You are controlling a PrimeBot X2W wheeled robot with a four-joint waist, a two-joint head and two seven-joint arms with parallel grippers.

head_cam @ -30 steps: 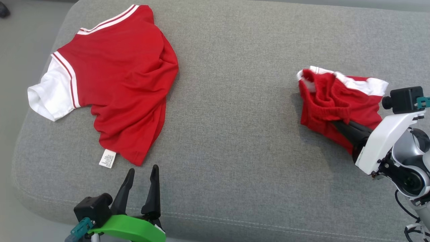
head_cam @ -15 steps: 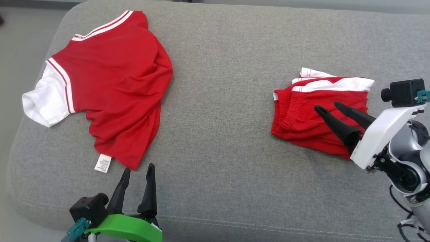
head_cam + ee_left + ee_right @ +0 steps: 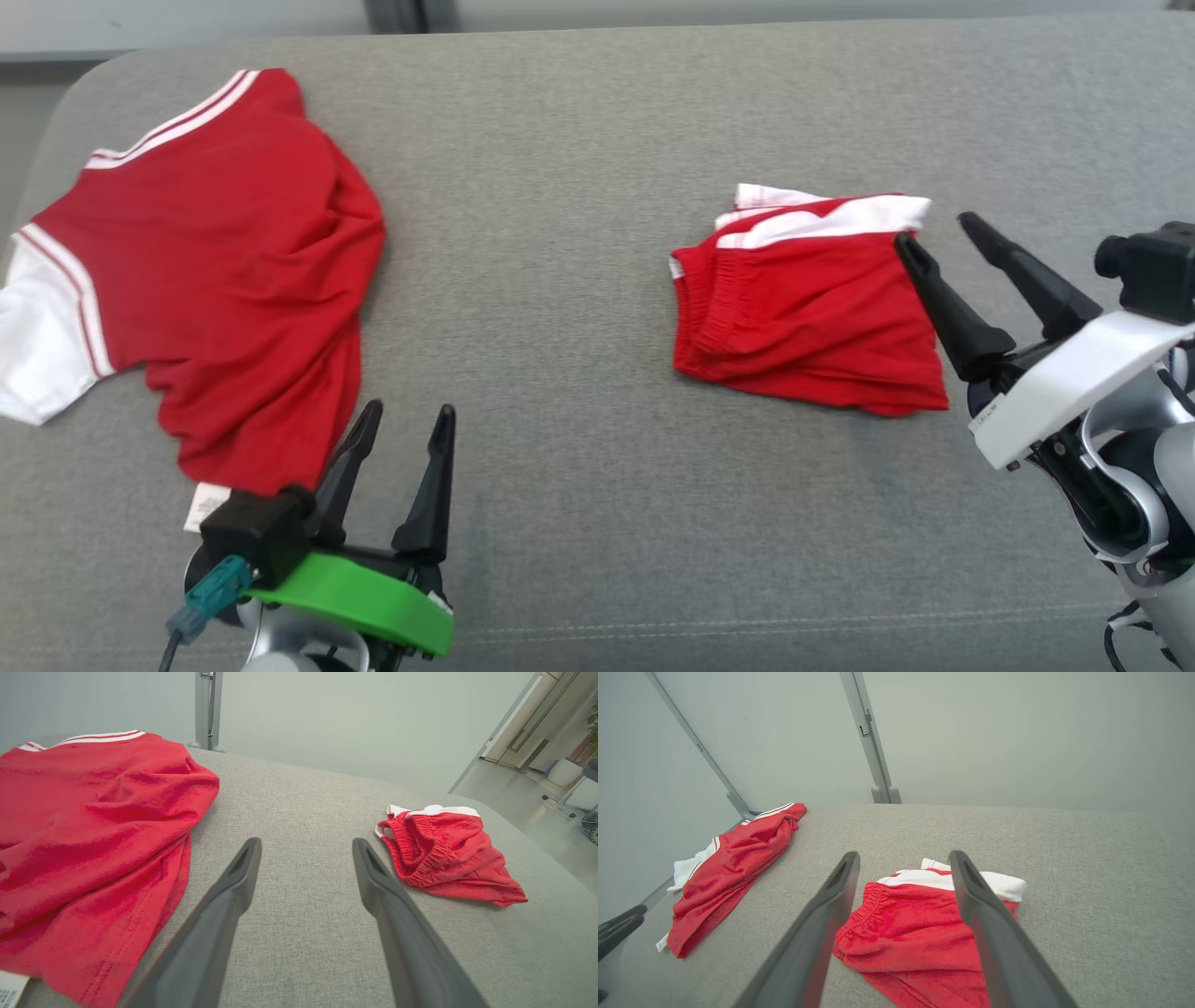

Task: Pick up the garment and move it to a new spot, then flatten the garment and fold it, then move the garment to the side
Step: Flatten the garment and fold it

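Red shorts [image 3: 808, 317] lie folded on grey cushion [image 3: 579, 187], right of centre. White-trimmed edge on the far side, elastic waistband toward the left.

Right gripper [image 3: 935, 229] is at the shorts' far right corner, fingers spread wide, nothing between them. Neither fingertip touches the cloth.

Left gripper [image 3: 410, 409] is at near left, fingers spread, empty, tips just beside the near hem of the red-and-white shirt [image 3: 205, 280]. Shirt lies rumpled at far left, well apart from the shorts.
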